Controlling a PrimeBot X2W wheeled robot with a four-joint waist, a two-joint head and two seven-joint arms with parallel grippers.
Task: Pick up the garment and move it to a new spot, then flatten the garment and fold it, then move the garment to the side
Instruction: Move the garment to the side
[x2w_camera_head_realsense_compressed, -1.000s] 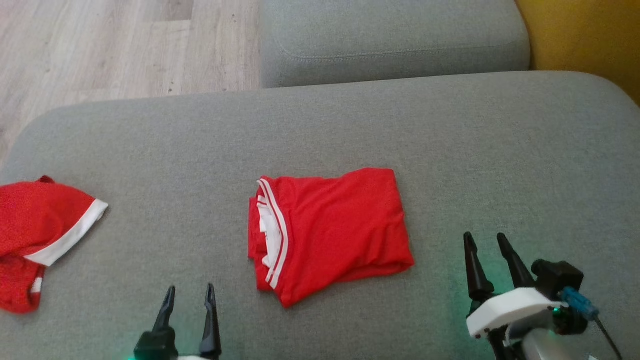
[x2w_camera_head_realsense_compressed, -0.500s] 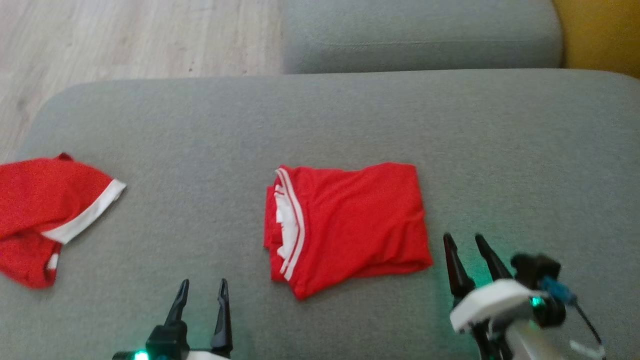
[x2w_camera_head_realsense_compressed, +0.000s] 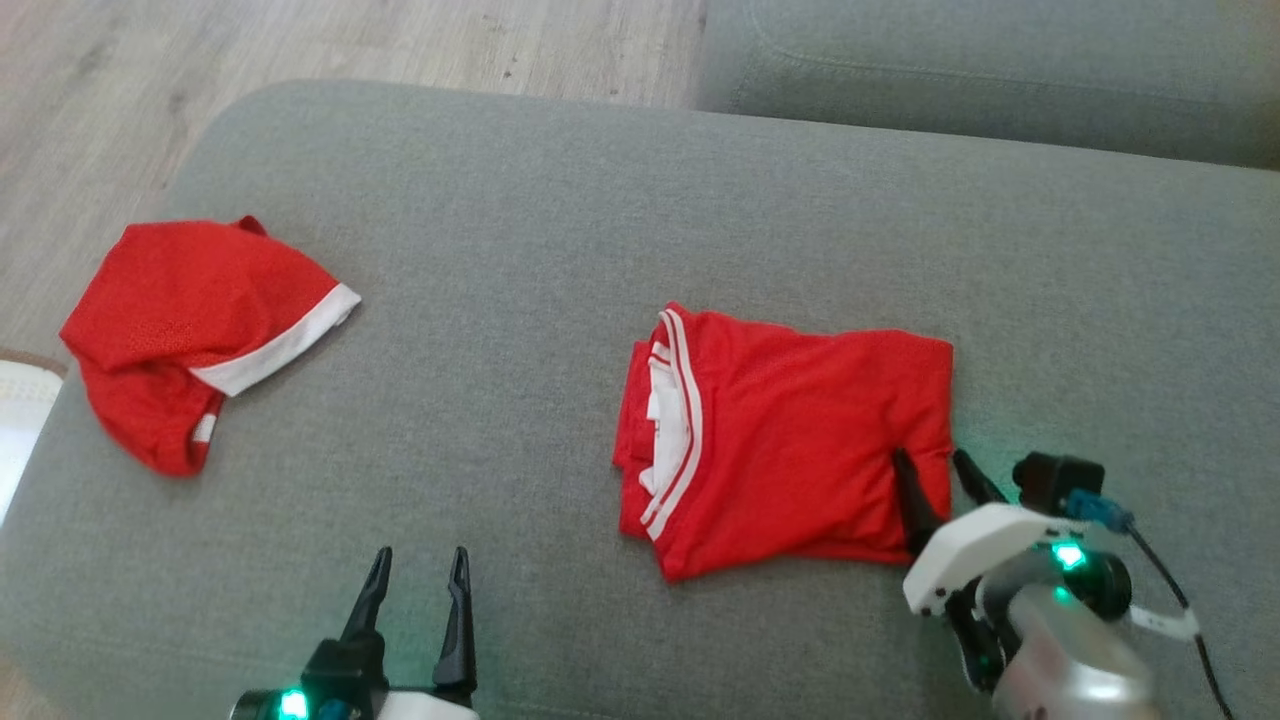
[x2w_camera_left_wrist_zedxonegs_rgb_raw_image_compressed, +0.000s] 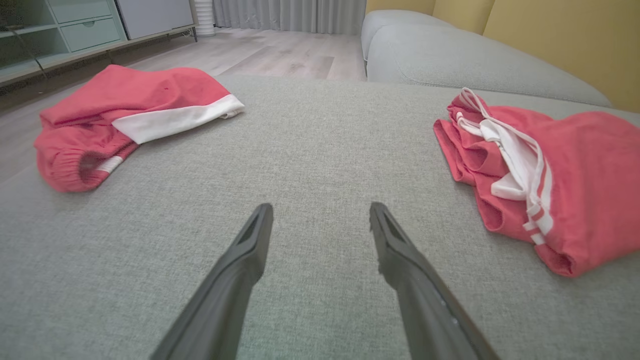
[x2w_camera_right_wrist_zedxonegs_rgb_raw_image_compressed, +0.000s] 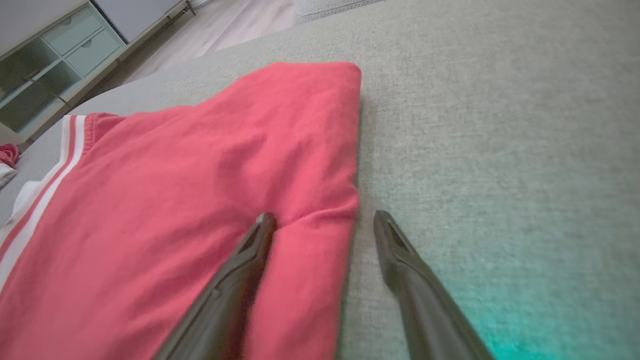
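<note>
Garment (x2w_camera_head_realsense_compressed: 790, 440) lies folded mid-cushion (x2w_camera_head_realsense_compressed: 500, 200); I judge 1 step left: the move aside. Right claw (x2w_camera_head_realsense_compressed: 930, 457) open, straddling its right edge, gripping nothing. Left claw (x2w_camera_head_realsense_compressed: 421, 552) open, empty.

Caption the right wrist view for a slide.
Open right gripper straddling the edge of the folded red garment on the grey sofa.

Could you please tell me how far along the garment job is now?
Done: the red garment lies folded on the grey cushion. In hand: the open right gripper straddles its right edge, one finger over cloth, one over cushion, not yet gripping. Remaining: grip it and move it aside. The left gripper hovers open.
</note>
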